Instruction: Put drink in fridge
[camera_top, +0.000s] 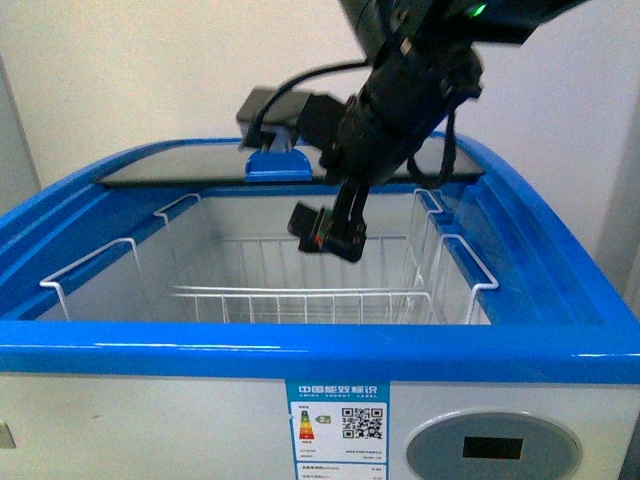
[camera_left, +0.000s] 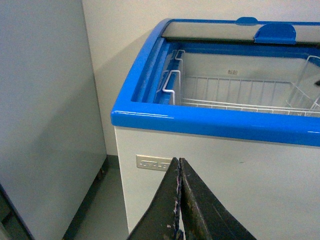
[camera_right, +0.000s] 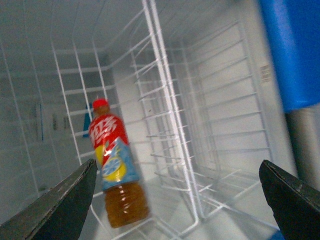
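The fridge (camera_top: 300, 345) is a low white chest with a blue rim, its glass lid slid back. My right gripper (camera_top: 328, 232) hangs inside the opening above the white wire baskets (camera_top: 300, 290), open and empty. In the right wrist view its open jaws (camera_right: 177, 192) look down on the drink (camera_right: 114, 170), a bottle of amber tea with a red cap and a red, blue and yellow label, lying in a wire basket (camera_right: 165, 115). The drink is hidden in the front view. My left gripper (camera_left: 179, 200) is shut and empty, outside the fridge's white wall (camera_left: 240, 185).
A blue lid handle (camera_top: 278, 163) sits at the back of the opening. An oval grey control panel (camera_top: 492, 447) and an energy label (camera_top: 337, 428) are on the front. A tall grey cabinet (camera_left: 45, 115) stands beside the fridge.
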